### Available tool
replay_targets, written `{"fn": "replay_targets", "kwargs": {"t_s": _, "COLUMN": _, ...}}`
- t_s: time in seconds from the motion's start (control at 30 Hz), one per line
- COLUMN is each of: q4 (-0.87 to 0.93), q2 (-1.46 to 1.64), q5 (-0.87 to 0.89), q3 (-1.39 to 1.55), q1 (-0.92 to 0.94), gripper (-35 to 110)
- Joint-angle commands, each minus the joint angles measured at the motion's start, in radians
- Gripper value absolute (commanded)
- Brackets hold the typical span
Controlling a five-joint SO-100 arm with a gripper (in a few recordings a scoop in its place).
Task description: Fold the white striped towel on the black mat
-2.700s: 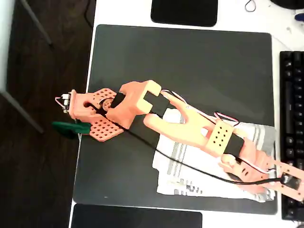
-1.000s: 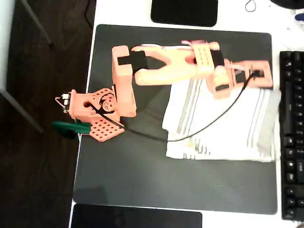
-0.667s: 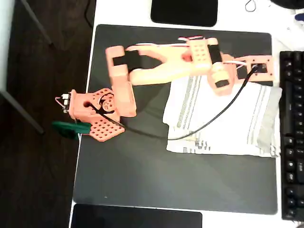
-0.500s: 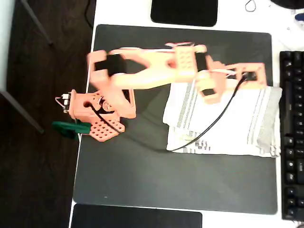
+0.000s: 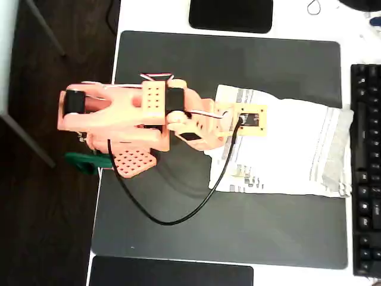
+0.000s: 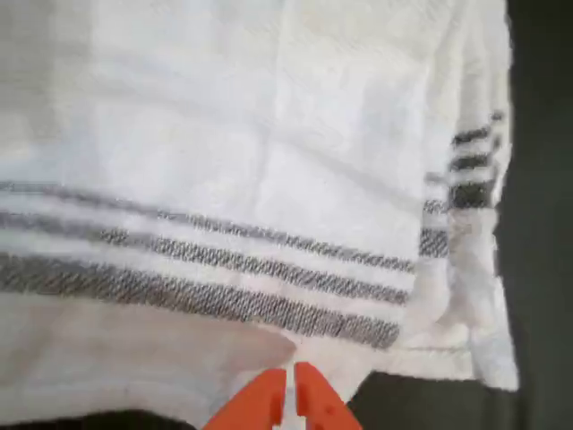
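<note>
White striped towel (image 5: 286, 149) on black mat (image 5: 238, 59)

Towel (image 5: 292, 149) partly hidden along its left edge under the orange arm (image 5: 137, 110) (overhead view). In the wrist view, cut off top and left; gripper (image 6: 288, 399) tips cropped by the bottom edge.

No readable text, label, brand, number or sign is showing on anything in either view; the keyboard (image 5: 365, 167) at the right edge of the overhead view is showing keys too blurred to read.
</note>
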Motion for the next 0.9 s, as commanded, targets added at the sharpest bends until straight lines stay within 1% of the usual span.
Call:
{"fn": "replay_targets", "kwargs": {"t_s": 0.0, "q4": 0.032, "q2": 0.094, "q5": 0.014, "q3": 0.032, "q1": -0.002, "gripper": 0}}
{"fn": "replay_targets", "kwargs": {"t_s": 0.27, "q4": 0.083, "q2": 0.262, "q5": 0.035, "q3": 0.130, "q1": 0.000, "gripper": 0}}
{"fn": "replay_targets", "kwargs": {"t_s": 0.87, "q4": 0.138, "q2": 0.403, "q5": 0.023, "q3": 0.232, "q1": 0.032, "gripper": 0}}
